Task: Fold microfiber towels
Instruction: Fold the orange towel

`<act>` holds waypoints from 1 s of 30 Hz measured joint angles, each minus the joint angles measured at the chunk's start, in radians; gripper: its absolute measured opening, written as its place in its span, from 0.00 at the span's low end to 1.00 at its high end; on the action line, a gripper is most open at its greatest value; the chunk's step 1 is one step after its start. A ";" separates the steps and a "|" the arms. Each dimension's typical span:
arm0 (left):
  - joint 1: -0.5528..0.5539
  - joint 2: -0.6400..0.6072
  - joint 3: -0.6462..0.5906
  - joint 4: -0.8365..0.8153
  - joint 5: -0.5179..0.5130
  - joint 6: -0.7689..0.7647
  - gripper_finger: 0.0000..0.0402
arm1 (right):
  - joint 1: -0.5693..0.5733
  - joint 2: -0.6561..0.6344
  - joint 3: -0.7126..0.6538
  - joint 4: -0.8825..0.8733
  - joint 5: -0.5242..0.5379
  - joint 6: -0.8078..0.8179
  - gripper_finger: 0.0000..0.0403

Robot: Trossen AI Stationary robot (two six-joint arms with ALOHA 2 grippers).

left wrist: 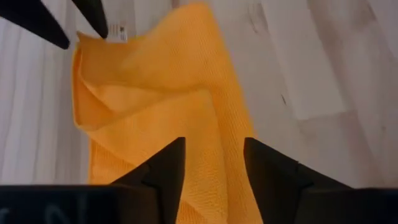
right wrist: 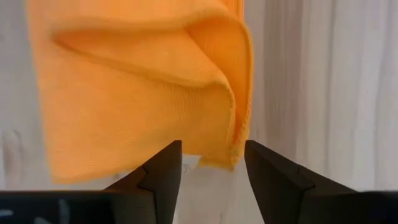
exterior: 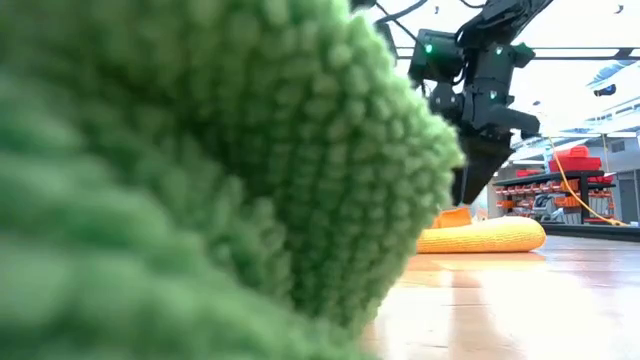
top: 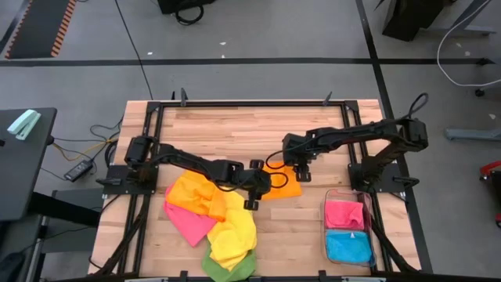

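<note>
Folding of the orange towel [top: 283,186] appears to be the step in hand, and by the look of it a fold has just been laid: the cloth lies doubled on the wooden table [top: 235,129] near its middle, one layer over another with a rounded folded edge showing in both wrist views. The remaining towels form an unfolded heap [top: 211,223] at the front left, yellow, pink and green among them; the green one fills most of the low view. A clear bin [top: 350,232] at the front right already holds a pink and a blue towel.

Left gripper [left wrist: 213,163]: jaws apart, poised over the near edge of the orange cloth, nothing between the fingers.

Right gripper [right wrist: 212,163]: jaws likewise apart, over the opposite edge where the folded lip curls up, nothing held. Whether either fingertip brushes the fabric cannot be told.

In my judgement the next move calls for taking hold again at the doubled edge, both layers together, for a further fold or for transfer to the bin. The curled lip may spring open unless pressed flat.
</note>
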 joint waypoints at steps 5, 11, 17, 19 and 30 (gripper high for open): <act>-0.001 0.047 0.000 0.075 0.001 0.001 0.48 | 0.004 -0.088 0.000 -0.003 0.020 0.002 0.46; -0.001 0.092 0.001 0.190 -0.006 0.017 0.50 | 0.003 -0.191 0.000 0.012 0.055 0.002 0.46; -0.003 0.120 0.001 0.272 -0.011 0.085 0.49 | 0.003 -0.223 0.000 0.016 0.057 0.022 0.46; -0.003 0.123 0.000 0.274 -0.021 0.130 0.49 | 0.003 -0.223 0.000 0.021 0.057 0.022 0.46; 0.044 0.133 0.001 0.297 0.056 0.169 0.46 | 0.003 -0.221 0.000 0.053 0.057 0.025 0.46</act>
